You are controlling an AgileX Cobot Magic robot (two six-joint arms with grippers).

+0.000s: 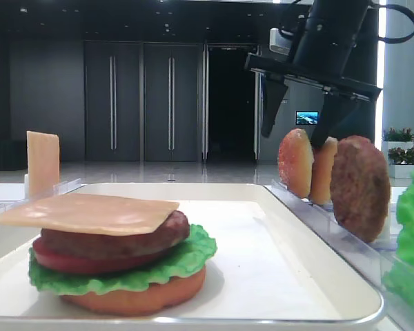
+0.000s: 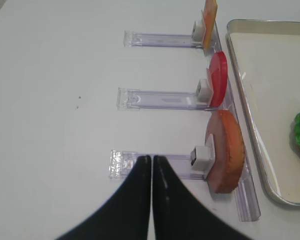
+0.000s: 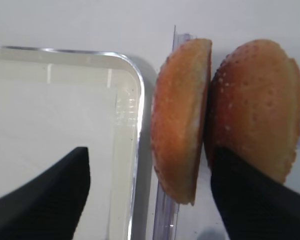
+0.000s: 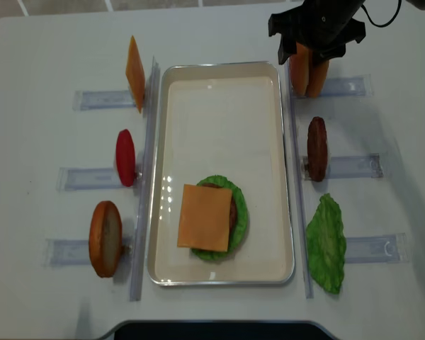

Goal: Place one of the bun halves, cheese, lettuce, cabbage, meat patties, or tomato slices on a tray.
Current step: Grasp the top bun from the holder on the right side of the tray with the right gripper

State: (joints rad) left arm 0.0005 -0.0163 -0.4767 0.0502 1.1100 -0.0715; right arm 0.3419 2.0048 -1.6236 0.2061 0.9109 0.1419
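Two bun halves (image 3: 180, 120) (image 3: 260, 95) stand on edge, pressed together, in a clear rack just right of the white tray (image 3: 136, 100). My right gripper (image 3: 151, 150) hangs open over them. Its left finger (image 3: 50, 200) is above the tray's rim, and its right finger (image 3: 255, 200) overlaps the speckled right half, so the left half lies between the fingers. From the front, the right gripper (image 1: 294, 136) sits just above the bun halves (image 1: 294, 162). On the tray (image 4: 219, 85) a stack is topped by cheese (image 4: 205, 216). My left gripper (image 2: 151, 159) is shut and holds nothing.
Clear racks flank the tray. Those on the left hold a cheese slice (image 4: 134, 71), a tomato slice (image 4: 125, 157) and a bun piece (image 4: 105, 237). Those on the right hold a meat patty (image 4: 316, 147) and a lettuce leaf (image 4: 326, 244). The left gripper hovers short of the bun piece's rack (image 2: 155, 160).
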